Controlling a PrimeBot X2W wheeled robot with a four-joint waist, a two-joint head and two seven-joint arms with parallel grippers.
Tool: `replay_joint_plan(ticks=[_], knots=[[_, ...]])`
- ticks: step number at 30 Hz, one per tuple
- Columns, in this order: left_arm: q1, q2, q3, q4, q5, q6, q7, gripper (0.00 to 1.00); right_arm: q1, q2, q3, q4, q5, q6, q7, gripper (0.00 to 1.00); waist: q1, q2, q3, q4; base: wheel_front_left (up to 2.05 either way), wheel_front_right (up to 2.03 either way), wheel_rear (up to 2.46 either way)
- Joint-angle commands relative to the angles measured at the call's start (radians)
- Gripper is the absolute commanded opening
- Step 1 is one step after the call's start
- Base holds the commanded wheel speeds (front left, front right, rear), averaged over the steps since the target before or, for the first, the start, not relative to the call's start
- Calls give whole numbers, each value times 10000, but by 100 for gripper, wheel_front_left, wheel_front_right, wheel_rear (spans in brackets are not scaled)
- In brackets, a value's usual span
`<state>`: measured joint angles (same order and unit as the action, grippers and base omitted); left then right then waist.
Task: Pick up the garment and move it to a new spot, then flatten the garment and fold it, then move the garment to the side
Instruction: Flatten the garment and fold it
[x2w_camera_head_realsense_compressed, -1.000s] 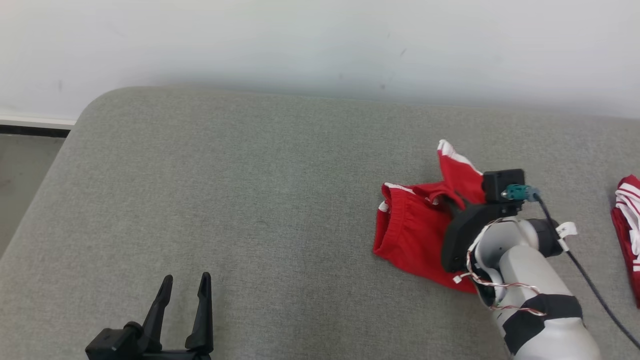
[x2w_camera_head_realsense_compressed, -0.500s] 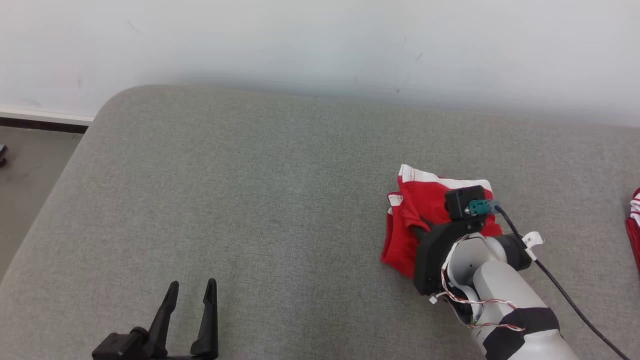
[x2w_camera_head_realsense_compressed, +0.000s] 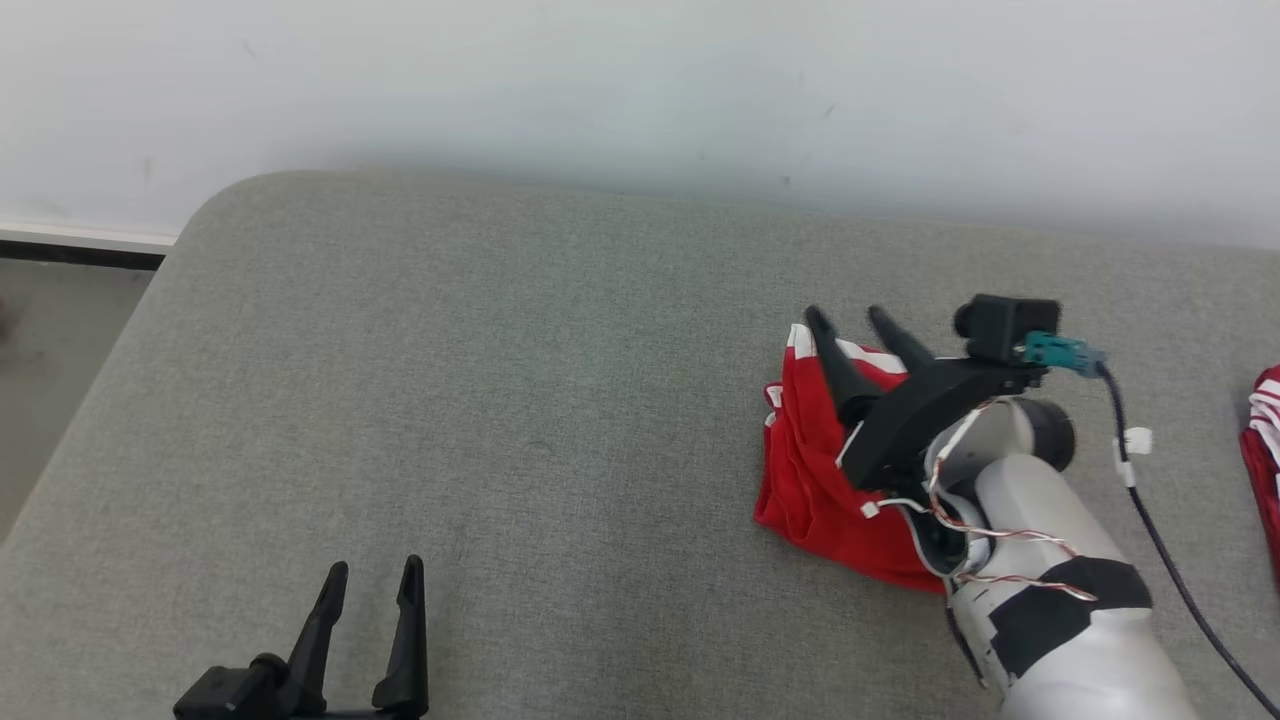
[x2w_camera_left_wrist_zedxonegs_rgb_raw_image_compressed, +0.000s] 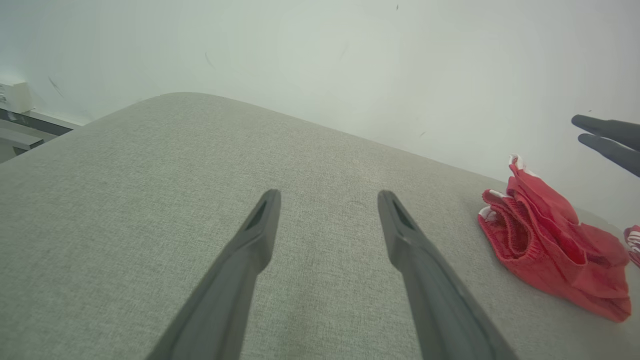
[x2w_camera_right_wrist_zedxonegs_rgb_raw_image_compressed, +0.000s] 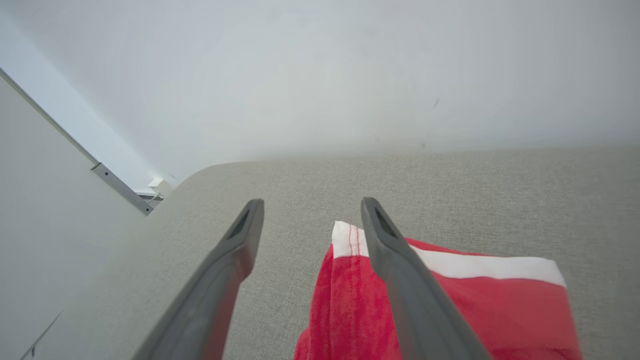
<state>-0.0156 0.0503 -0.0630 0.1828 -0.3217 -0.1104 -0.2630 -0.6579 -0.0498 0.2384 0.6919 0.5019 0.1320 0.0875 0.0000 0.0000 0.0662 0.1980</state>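
I observe the right pincer with its fingers apart and nothing between them. It is raised over the far edge of the garment, and in the left wrist view its fingers stand clear above the cloth. The garment, red with a white band, lies bunched in a loose heap on the right half of the grey fabric-covered surface, its white-trimmed edge toward the wall. A black cable runs down beside the right forearm. The left pincer sits low at the near left with its fingers also apart and empty, well apart from the garment. A second red-and-white cloth lies at the right edge of the surface.
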Motion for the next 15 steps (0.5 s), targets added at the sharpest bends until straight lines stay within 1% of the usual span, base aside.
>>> replay_joint_plan(ticks=[1,3,7,8,9,10,12,15], knots=[[5,1,49,-35,-84,32,-17,100,-7,-81,-390,-43,-304,-25,-357,100,0,0,-31,-80,0,0,0],[-7,3,53,-49,-90,32,-17,100,128,-324,-831,-76,-679,-25,-655,100,0,0,-57,-124,0,0,0],[-38,3,8,-63,-88,24,-17,100,835,-810,-1314,23,-1711,-25,-973,100,0,0,-86,-170,0,0,0],[-47,3,-2,-66,-88,21,-17,100,1040,-893,-1426,60,-1953,-25,-1016,69,0,0,-87,-175,0,0,0],[-52,3,-14,-72,-90,22,-17,100,1258,-972,-1537,78,-2235,-25,-1091,33,0,0,-84,-181,0,0,0],[-57,3,-27,-82,-99,24,-17,100,1479,-1022,-1614,87,-2511,-25,-1128,0,0,0,-74,-186,0,0,0],[-63,3,-35,-111,-117,35,-17,100,1882,-893,-1716,106,-2885,-25,-1097,0,0,0,-30,-210,0,0,0],[-98,4,-27,-107,-124,38,-17,100,2293,-573,-1585,25,-3191,-25,-1009,0,0,0,43,-246,0,0,0]])
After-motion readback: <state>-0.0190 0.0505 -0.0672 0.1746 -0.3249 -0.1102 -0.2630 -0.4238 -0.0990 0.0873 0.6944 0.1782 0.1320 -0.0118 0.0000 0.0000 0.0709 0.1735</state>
